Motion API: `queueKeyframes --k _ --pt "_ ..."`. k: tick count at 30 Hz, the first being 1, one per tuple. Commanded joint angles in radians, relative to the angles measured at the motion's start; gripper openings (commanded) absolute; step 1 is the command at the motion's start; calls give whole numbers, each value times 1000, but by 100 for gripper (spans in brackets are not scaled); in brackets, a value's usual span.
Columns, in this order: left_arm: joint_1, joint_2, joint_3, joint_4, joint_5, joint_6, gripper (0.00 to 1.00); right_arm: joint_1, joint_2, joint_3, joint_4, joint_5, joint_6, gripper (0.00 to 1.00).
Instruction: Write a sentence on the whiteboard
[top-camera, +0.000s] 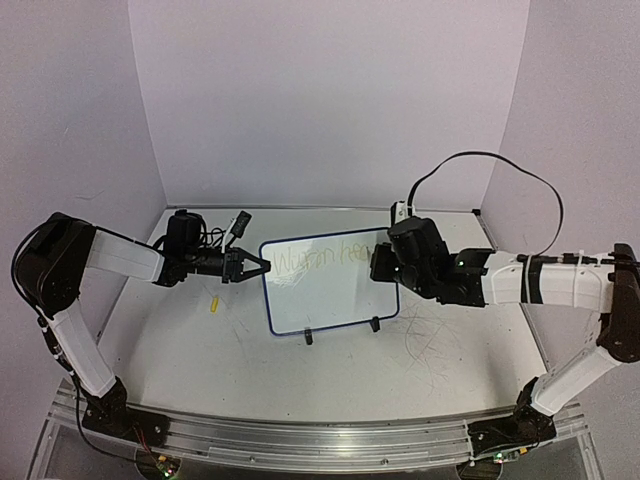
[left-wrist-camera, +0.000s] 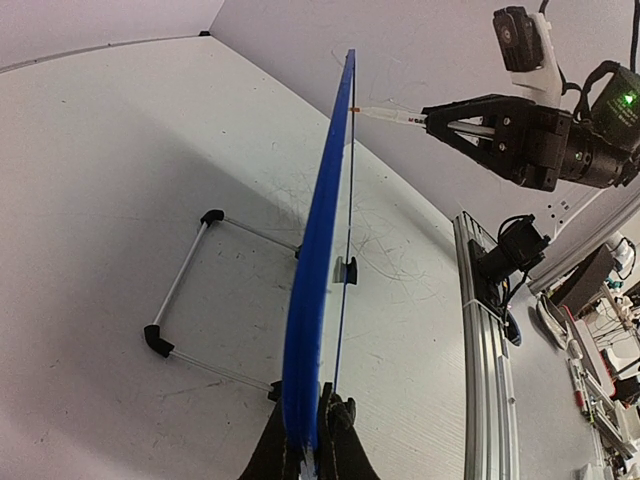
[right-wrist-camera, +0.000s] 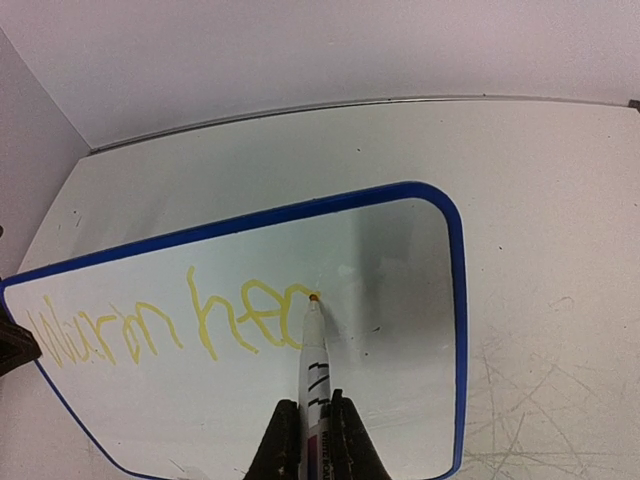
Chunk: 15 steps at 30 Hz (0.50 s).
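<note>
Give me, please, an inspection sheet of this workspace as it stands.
Surface: white tabletop, scuffed with grey scribbles.
Job's things: small blue-framed whiteboard propped on black feet; pale yellow handwritten sentence along its top; white yellow-tipped marker pen, tip at the last letter.
Clutter: small yellow piece left of the board, perhaps a cap.
Grippers: left fingers shut on the board's left edge; right fingers shut on the marker.
Cables: black cable looping above the right arm.
Surroundings: plain lilac walls.

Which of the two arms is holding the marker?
The right arm: its jaws pinch the white marker, tip on the whiteboard. The left arm has its jaws clamped on the whiteboard's blue edge instead.
</note>
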Motion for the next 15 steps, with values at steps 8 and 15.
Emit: queueKeyframes --k 8,15 --pt "0 9 12 -40 -119 68 0 16 -21 -39 -11 -7 48 0" --pt "0 12 14 -42 -116 68 0 23 -32 -60 -30 13 77 0"
